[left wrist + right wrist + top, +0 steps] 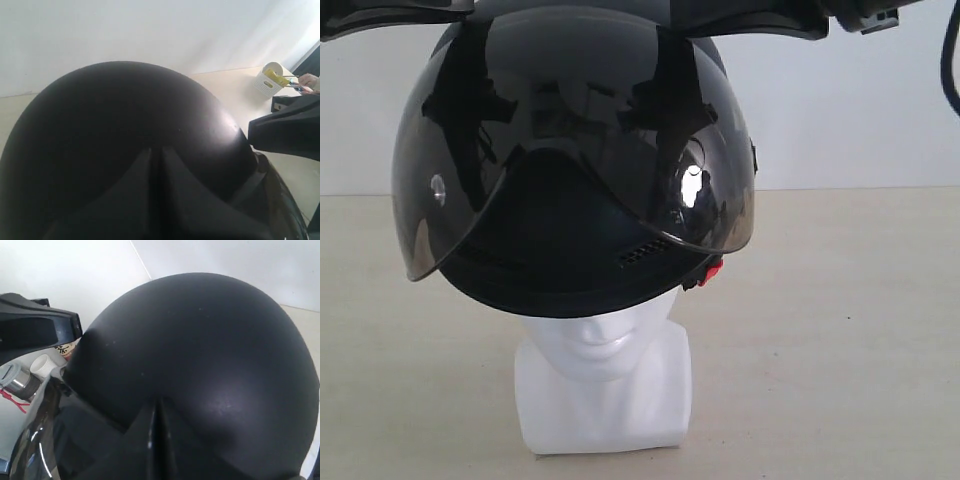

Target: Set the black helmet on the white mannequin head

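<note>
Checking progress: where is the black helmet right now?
In the exterior view the black helmet sits left of centre, over the white mannequin head, hiding its upper face; only the lower face, neck and base show below the rim.

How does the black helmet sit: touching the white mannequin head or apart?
Cannot tell. In the exterior view the black helmet covers the white mannequin head to the nose; any contact is hidden inside.

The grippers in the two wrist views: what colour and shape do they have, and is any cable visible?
Both are matte black. The left gripper and the right gripper each have two flat, wedge-shaped fingers tapering to narrow tips. No markings show on them. In the exterior view a dark cable hangs at the right edge.
</note>
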Controlling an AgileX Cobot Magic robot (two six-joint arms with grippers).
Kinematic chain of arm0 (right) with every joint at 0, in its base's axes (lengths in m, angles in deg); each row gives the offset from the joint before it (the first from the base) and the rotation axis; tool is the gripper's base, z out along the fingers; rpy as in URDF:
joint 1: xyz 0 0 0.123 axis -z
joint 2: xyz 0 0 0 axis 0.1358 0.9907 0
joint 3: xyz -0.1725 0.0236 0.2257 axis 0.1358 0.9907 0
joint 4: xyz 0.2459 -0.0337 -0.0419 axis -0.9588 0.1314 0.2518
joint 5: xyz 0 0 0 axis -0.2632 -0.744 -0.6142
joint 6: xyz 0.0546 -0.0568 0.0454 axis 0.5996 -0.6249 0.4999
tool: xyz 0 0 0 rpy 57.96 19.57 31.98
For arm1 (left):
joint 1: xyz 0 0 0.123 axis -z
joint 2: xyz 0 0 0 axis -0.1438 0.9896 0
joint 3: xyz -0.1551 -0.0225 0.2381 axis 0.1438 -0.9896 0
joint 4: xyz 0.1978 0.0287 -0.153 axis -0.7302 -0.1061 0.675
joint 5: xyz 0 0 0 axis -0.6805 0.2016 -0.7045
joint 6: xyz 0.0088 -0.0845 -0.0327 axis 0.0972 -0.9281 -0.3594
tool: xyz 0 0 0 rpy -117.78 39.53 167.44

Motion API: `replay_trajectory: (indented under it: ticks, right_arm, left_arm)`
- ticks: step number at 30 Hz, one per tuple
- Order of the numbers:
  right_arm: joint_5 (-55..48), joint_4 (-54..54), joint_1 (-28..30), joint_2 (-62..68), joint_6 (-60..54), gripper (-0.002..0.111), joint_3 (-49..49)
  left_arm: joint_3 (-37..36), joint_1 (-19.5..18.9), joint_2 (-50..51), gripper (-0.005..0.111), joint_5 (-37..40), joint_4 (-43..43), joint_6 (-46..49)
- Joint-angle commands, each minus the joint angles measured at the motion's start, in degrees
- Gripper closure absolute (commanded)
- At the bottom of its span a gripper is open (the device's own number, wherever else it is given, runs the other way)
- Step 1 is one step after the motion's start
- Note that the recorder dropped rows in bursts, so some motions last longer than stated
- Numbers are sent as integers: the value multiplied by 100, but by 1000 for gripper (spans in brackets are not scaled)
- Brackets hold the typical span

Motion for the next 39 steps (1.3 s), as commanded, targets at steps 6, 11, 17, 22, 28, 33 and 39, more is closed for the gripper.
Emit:
replay_trajectory:
  ticks: [6, 11, 17, 22, 28, 33, 39]
  right_arm:
    - [-215, 424, -84, 16, 239, 108, -21]
    - [-368, 424, -84, 16, 313, 108, -21]
    - [-392, 424, -84, -6, 338, 108, -21]
    - [-392, 498, -84, -6, 352, 108, -21]
    - [-452, 677, -84, -6, 514, 108, -21]
    - [-671, 686, -84, -6, 675, 108, -21]
    - [-866, 689, -84, -33, 727, 108, 154]
  left_arm:
    - [11, 46, 60, 102, 438, -309, -119]
    - [11, 46, 49, 102, 674, -309, -119]
    - [11, 46, -145, 102, 859, -450, -369]
    - [11, 46, -241, 102, 929, -673, -657]
    - [-176, 46, -241, 102, 959, -660, -729]
    - [-454, 46, -241, 102, 748, -619, -729]
    - [-477, 46, -241, 102, 585, -619, -729]
